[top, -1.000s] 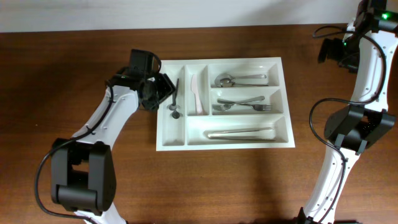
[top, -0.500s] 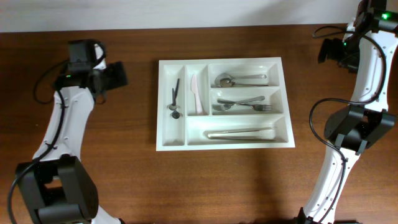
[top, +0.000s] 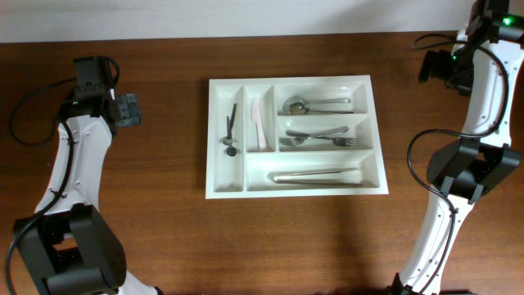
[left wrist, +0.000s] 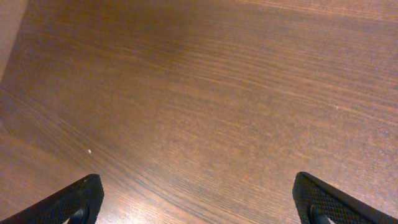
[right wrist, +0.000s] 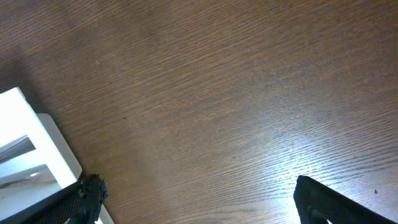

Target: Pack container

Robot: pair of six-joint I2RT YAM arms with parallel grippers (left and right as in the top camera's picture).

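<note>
Surface: a dark wooden table (top: pixel 164 238) with a pale strip of wall along its far edge.
Container: the white container (top: pixel 211 184) lies flat mid-table, between the two arms; one of its corners shows at the left edge of the right wrist view.
Upright compartments: the outer one holds two small dark spoons; the one beside it holds a white knife (top: pixel 258 124).
Long compartments: spoons (top: pixel 296 106) lie in the far one, forks (top: pixel 315 139) in the middle one, and a long metal piece (top: pixel 318 175) in the near one.
Left gripper: the left gripper (left wrist: pixel 202 199) hangs over bare wood well left of the container, fingers wide apart and nothing between them.
Right gripper: the right gripper (right wrist: pixel 202 199) sits near the container's far right corner, fingers likewise spread and empty.
Done: all five compartments hold cutlery.
Left to do: no loose utensil shows on the table in any view, so the packing looks finished or very nearly so; at most, the arms need parking.
</note>
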